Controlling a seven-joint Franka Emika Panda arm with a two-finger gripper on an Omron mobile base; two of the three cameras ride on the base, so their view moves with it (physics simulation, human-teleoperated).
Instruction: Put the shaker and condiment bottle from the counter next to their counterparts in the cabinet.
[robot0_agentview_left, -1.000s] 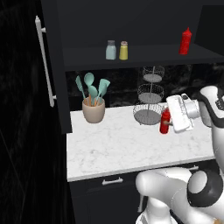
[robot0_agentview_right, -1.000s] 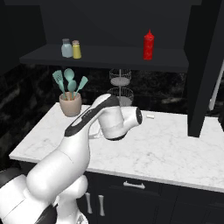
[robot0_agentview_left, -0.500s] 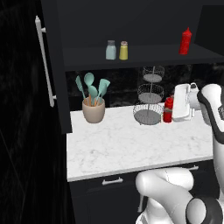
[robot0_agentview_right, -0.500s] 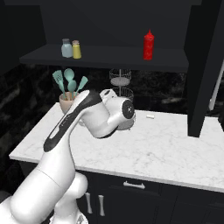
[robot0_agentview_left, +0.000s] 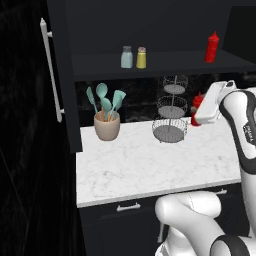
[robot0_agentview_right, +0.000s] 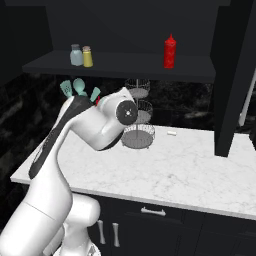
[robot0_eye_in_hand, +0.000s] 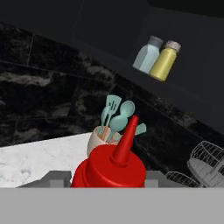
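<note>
You see the counter (robot0_agentview_left: 135, 167) as a smooth white slab with grey marble veining and little shine, while the cabinet (robot0_agentview_left: 150, 65) above it is flat matt black with a smooth white bar handle (robot0_agentview_left: 51, 75) on its door. The condiment bottle (robot0_eye_in_hand: 111, 168) looks like glossy red plastic, as does the second red bottle (robot0_agentview_right: 170, 51) on the shelf, and the yellow shaker (robot0_eye_in_hand: 164, 62) and pale blue shaker (robot0_eye_in_hand: 146, 54) have a soft sheen under dull grey metal caps. You can make out thin grey wire in the tiered basket stand (robot0_agentview_left: 171, 111), and the beige utensil pot (robot0_agentview_left: 107, 126) looks matt, like ceramic, with smooth teal plastic utensils (robot0_agentview_left: 104, 100) in it.
</note>
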